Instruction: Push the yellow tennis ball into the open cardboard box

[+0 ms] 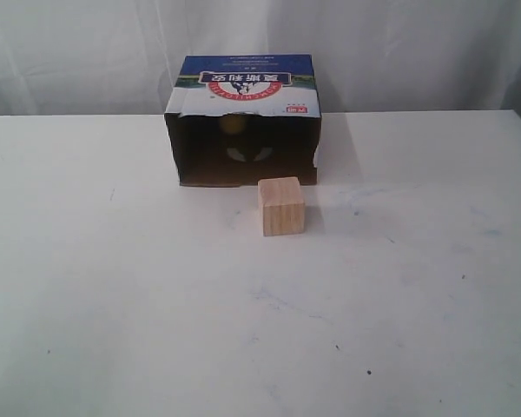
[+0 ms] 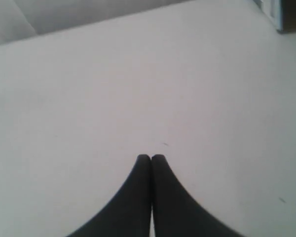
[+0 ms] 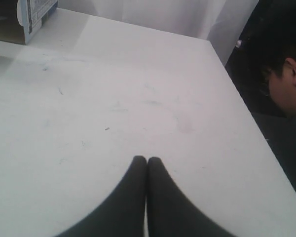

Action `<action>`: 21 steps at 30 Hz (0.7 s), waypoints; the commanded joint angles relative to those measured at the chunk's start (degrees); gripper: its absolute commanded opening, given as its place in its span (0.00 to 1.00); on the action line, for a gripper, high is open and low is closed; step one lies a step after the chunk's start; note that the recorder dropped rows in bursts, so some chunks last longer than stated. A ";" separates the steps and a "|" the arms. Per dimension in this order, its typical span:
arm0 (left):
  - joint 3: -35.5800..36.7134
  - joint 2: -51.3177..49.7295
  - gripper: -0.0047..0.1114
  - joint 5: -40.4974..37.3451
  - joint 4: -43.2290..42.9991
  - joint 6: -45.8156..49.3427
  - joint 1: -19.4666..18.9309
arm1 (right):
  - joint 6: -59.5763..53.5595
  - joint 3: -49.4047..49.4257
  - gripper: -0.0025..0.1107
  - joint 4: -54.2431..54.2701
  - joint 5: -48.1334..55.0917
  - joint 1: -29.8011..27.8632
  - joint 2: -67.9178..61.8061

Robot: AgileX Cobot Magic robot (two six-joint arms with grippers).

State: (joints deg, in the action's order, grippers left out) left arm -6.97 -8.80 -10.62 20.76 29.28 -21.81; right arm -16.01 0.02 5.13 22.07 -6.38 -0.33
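Yellow tennis ball (image 1: 232, 124) sits deep inside the open cardboard box (image 1: 243, 74)

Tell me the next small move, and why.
Probably none, just leave both arms parked: a dim yellow round shape, seemingly the yellow tennis ball, already sits inside the open cardboard box, while the wooden cube stands outside its mouth. The left gripper and right gripper are shut above the table, holding nothing.
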 commanded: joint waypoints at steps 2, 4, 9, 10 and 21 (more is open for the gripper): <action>6.97 -1.58 0.04 17.53 -18.57 -26.65 6.79 | -0.48 -0.02 0.02 -0.23 -0.60 0.14 0.33; 6.97 -1.41 0.04 7.87 -23.62 -34.74 9.87 | -0.48 -0.02 0.02 -0.23 -0.60 0.14 0.33; 6.97 0.18 0.04 -2.71 -26.01 -28.38 13.68 | -0.48 -0.02 0.02 -0.03 -0.64 0.14 0.33; 6.97 0.90 0.04 -2.71 -26.01 -27.53 13.99 | -0.48 -0.02 0.02 -0.03 -0.64 0.14 0.33; 6.97 8.80 0.04 1.19 -25.88 -26.69 14.50 | -0.48 -0.02 0.02 0.22 -0.65 0.14 0.33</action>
State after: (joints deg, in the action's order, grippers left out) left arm -0.03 -0.37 -10.28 -5.10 2.42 -7.62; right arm -16.01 0.02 5.25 22.11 -6.38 -0.25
